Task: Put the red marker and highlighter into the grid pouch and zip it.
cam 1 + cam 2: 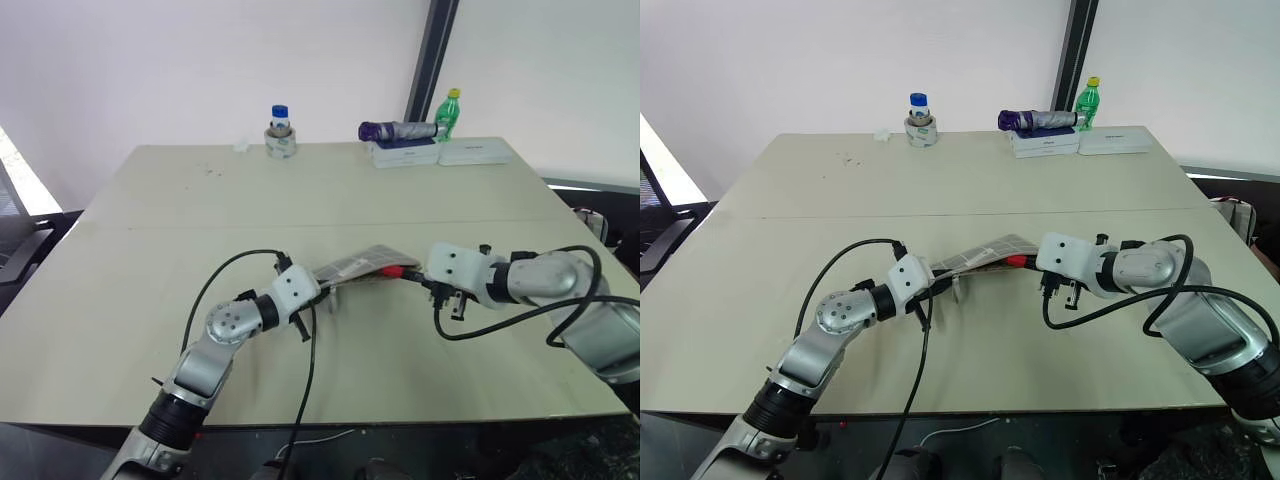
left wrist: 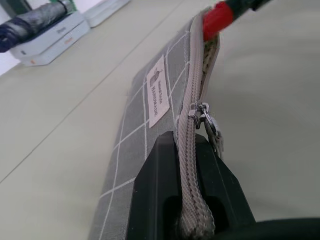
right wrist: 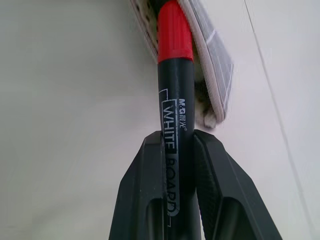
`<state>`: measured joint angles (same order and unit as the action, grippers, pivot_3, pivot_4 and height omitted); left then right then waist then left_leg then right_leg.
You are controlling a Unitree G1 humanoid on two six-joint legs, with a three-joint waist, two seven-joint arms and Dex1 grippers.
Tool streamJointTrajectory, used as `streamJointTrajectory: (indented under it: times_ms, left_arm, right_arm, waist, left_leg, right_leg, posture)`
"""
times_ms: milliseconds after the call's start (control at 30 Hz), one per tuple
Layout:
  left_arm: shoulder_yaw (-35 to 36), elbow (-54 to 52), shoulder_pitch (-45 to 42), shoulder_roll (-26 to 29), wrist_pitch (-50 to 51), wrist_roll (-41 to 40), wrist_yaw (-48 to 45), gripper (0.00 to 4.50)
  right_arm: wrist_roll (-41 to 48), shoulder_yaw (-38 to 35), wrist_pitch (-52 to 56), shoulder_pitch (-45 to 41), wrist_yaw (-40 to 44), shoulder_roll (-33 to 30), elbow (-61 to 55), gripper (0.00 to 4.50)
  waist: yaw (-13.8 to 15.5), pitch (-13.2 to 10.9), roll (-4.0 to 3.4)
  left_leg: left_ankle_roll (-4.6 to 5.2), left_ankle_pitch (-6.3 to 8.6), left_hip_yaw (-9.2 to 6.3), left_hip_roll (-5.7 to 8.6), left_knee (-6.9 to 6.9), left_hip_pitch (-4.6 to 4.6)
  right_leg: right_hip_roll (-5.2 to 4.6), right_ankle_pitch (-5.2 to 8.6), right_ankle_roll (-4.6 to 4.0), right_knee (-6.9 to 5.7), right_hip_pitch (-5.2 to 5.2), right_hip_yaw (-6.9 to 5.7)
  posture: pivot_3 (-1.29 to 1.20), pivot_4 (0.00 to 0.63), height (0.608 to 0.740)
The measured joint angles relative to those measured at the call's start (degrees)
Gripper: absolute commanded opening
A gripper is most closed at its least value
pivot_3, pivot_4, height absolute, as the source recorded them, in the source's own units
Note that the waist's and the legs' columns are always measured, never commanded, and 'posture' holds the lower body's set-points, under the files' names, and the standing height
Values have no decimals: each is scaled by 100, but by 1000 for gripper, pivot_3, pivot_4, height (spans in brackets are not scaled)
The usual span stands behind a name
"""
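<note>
The grid pouch (image 1: 358, 265) is lifted off the table at mid-front, grey with white lines and a small white label (image 2: 157, 97). My left gripper (image 2: 187, 145) is shut on the pouch's zipper edge at its left end, and the zipper pull (image 2: 207, 117) hangs just past the fingers. From the right, my right gripper (image 3: 177, 142) is shut on the red marker (image 3: 175, 75) at its black label band. The marker's red end pokes into the pouch's open mouth (image 1: 395, 270). The highlighter is out of view.
At the table's far edge stand a tape roll with a small blue-capped bottle (image 1: 280, 135), a folded purple umbrella (image 1: 398, 130) on white boxes (image 1: 440, 153), and a green bottle (image 1: 448, 112). Black cables loop from both wrists over the beige table (image 1: 200, 200).
</note>
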<state>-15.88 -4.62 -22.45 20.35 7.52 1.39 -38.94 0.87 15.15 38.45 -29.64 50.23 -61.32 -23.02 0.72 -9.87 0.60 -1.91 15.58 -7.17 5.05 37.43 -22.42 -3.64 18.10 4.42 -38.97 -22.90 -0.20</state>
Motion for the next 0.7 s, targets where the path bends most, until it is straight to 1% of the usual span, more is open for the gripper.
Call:
streamJointTrajectory:
  times_ms: [133,367,500,700]
  left_arm:
    - [-173,1,-33,78,-97,227,-39,0]
    - [-363,-3,-99,-53,-85,352,-55,0]
    - [-365,-3,-99,-54,-75,364,-68,0]
    - [-360,-34,-144,-108,-34,350,-111,0]
  right_arm:
    - [-303,249,-57,-198,178,14,-12,246]
    - [-879,743,-379,-372,410,236,-37,246]
    - [-1139,800,-473,-382,479,300,-37,246]
    - [-1350,909,-417,-492,613,761,-54,246]
  waist:
    - [1,0,0]
    - [4,0,0]
    - [1,0,0]
    - [-1,0,0]
  left_leg:
    - [0,0,0,0,0,0]
    - [0,0,0,1,1,-1]
    - [0,0,0,1,1,-1]
    - [-2,-1,0,0,0,0]
  right_leg:
    - [0,0,0,0,0,0]
    - [0,0,0,0,-1,0]
    - [0,0,0,0,-1,0]
    - [0,0,0,-2,-2,0]
  posture:
    - [0,150,740]
    - [0,150,740]
    - [0,150,740]
    - [0,150,740]
